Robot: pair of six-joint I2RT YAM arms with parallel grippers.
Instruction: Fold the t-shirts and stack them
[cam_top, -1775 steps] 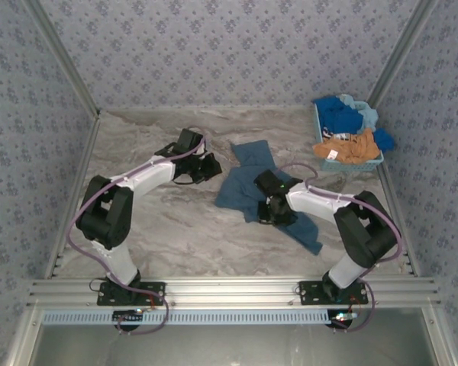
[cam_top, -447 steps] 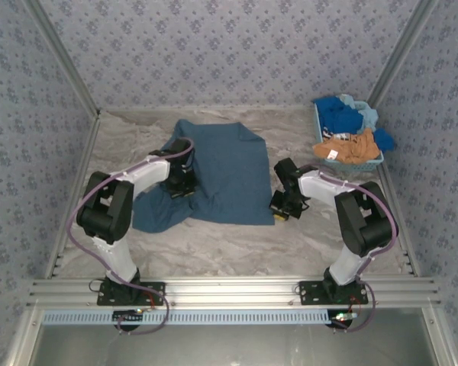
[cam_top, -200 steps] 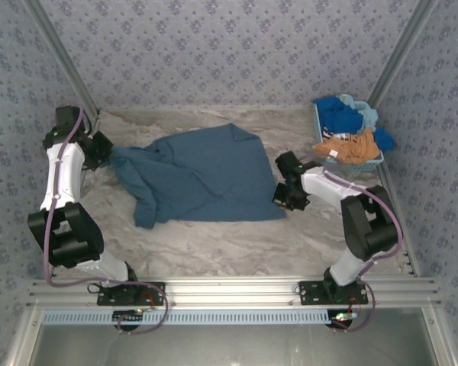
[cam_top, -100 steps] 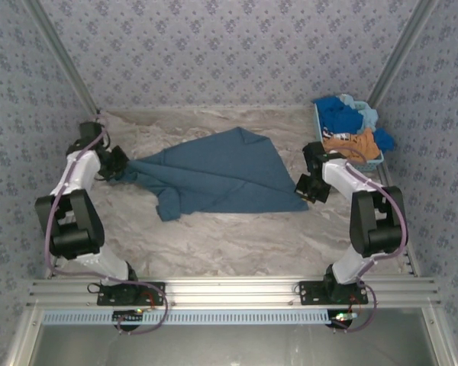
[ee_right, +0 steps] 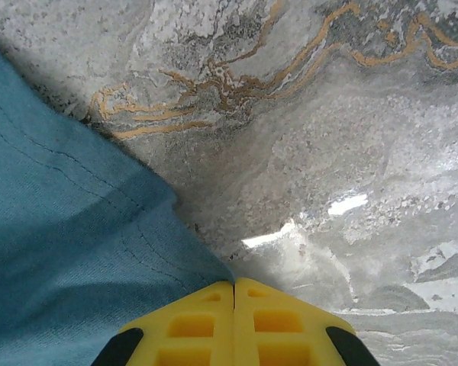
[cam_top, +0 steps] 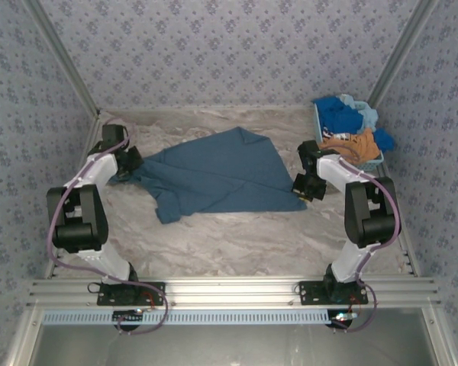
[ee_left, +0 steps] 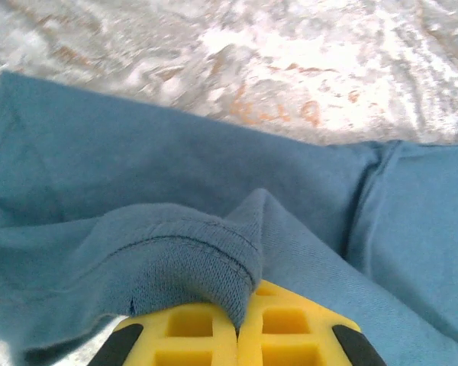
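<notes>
Slate-blue t-shirt is laid out mid-table, drawn taut between the two arms. The left end is bunched and the outline is uneven, so spreading is judged unfinished. No fold is made and nothing is stacked.

Left gripper is clamped on a stitched hem at the shirt's left end. Right gripper is pinched together on the right corner, low over the marble table.

Bright blue shirt, light blue shirt and orange-brown shirt are heaped in the plastic basket at far right, all left to do. The basket is set just beside the right arm and is judged likely to crowd it.
</notes>
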